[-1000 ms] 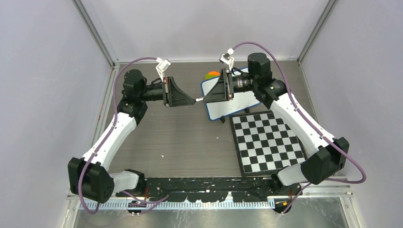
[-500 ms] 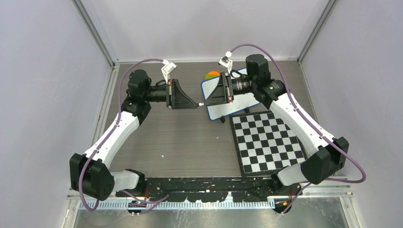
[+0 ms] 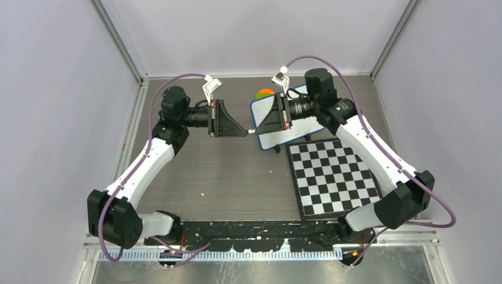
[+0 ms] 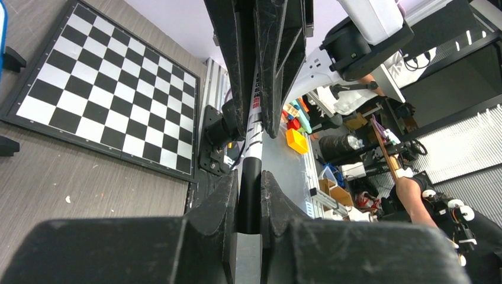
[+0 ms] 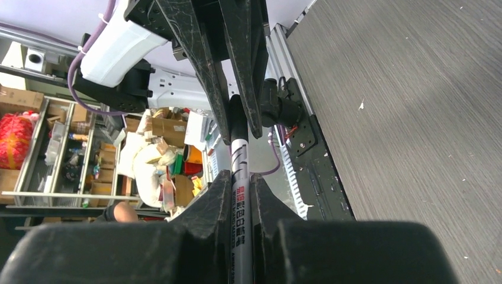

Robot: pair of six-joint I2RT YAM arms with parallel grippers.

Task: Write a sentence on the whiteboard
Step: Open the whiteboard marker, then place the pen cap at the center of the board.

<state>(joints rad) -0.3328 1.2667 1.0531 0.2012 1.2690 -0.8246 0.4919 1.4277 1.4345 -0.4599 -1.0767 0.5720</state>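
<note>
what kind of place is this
Probably a robotics lab or workshop: two robot arms bolted to a walled-in table, a checkered board lying on it, and cluttered storage shelves beyond.

The overhead camera sits high behind the arm bases [image 3: 254, 232] and looks down and forward over the whole table [image 3: 225, 177], far enough back to take in both arms. The left wrist camera rides just behind the left gripper [image 4: 250, 177] and stares along its fingers at the right gripper [image 4: 256, 127] straight ahead, very close. The right wrist camera mirrors that, facing the left gripper. Both wrist views share the marker [image 4: 251, 151] running between the grippers. The checkered board [image 4: 106, 94], off to one side of the left gripper, also shows from overhead.
</note>
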